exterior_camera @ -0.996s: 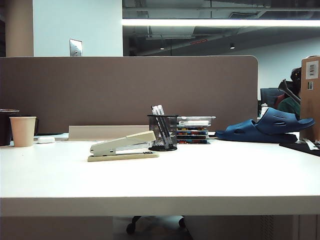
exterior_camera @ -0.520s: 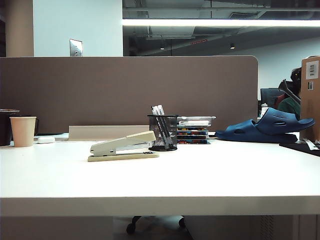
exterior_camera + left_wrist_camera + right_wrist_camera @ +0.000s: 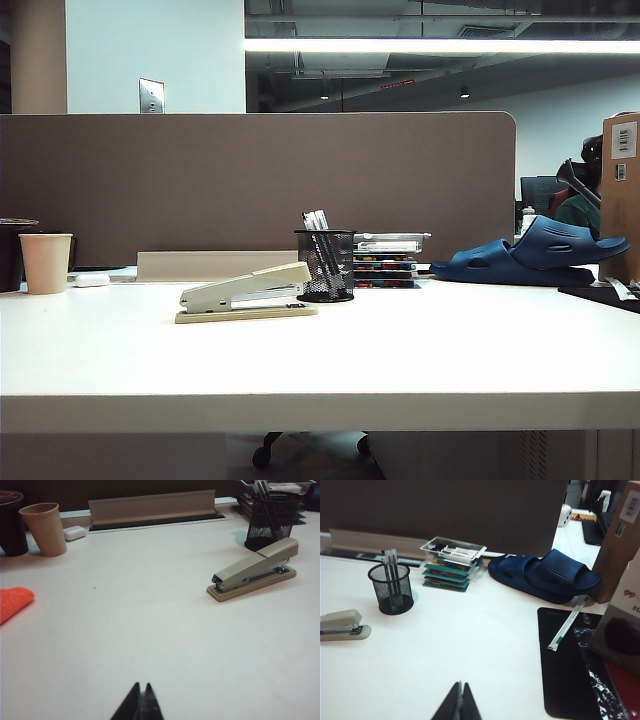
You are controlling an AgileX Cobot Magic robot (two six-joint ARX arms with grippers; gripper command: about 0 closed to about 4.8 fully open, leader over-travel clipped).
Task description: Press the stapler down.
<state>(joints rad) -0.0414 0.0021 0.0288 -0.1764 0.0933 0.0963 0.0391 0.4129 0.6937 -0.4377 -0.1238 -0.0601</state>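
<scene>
The stapler (image 3: 246,296) lay on the white desk (image 3: 320,360), just in front of the mesh pen cup (image 3: 325,265), its top arm raised at the end nearest the cup and nothing touching it. In the left wrist view the stapler (image 3: 254,570) sat beside the pen cup (image 3: 267,522), with bare desk (image 3: 150,630) between it and the left tool (image 3: 139,705).

The left tool was well apart from the stapler, low over the desk, its two dark tips pressed together and holding nothing. The right tool (image 3: 458,704) was likewise clenched on nothing, tips meeting, also well apart from the stapler (image 3: 342,625), which showed only partly at the edge of that view. Neither tool appeared in the exterior view.

Relative to the stapler, other items stood as follows. A stack of trays (image 3: 388,260) sat just beyond the pen cup on the far side. A blue slipper (image 3: 535,255) lay further off past the trays. A paper cup (image 3: 46,262) stood well away on the opposite side, with a small white object (image 3: 92,280) just beside it. An orange cloth (image 3: 14,601) lay on the desk in front of the paper cup (image 3: 46,529). A black mat (image 3: 570,665) lay near the slipper (image 3: 545,576), with a wrapped straw (image 3: 565,628) upon it.
</scene>
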